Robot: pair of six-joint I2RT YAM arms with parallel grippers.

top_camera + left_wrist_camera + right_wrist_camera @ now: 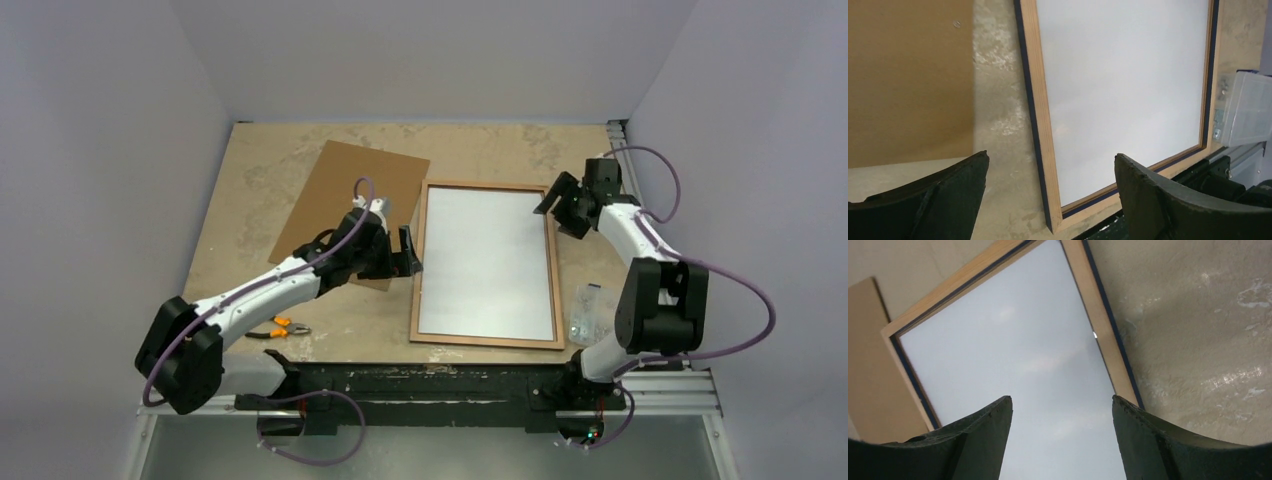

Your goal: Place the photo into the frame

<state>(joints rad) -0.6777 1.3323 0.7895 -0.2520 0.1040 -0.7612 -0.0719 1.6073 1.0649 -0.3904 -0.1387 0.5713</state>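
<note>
Photo [487,262], seemingly white side up, lies inside frame [415,290] mid-surface. Left tool [410,252] at frame's 9 o'clock and right tool [560,212] at 2 both gape empty. Backing board [350,195] at 10 could snag the rail when dragged in, skewing photo.

so the tabletop [250,160] is a beige, mottled, stone-look slab. a plain brown backing board [345,195] lies flat on it up around 11 o'clock, turned at an angle to the table edges. small pliers [280,328] with orange grips sit down at 8 o'clock near the front edge. over at 4 o'clock there's a clear plastic box [590,308] with little metal bits inside
</note>
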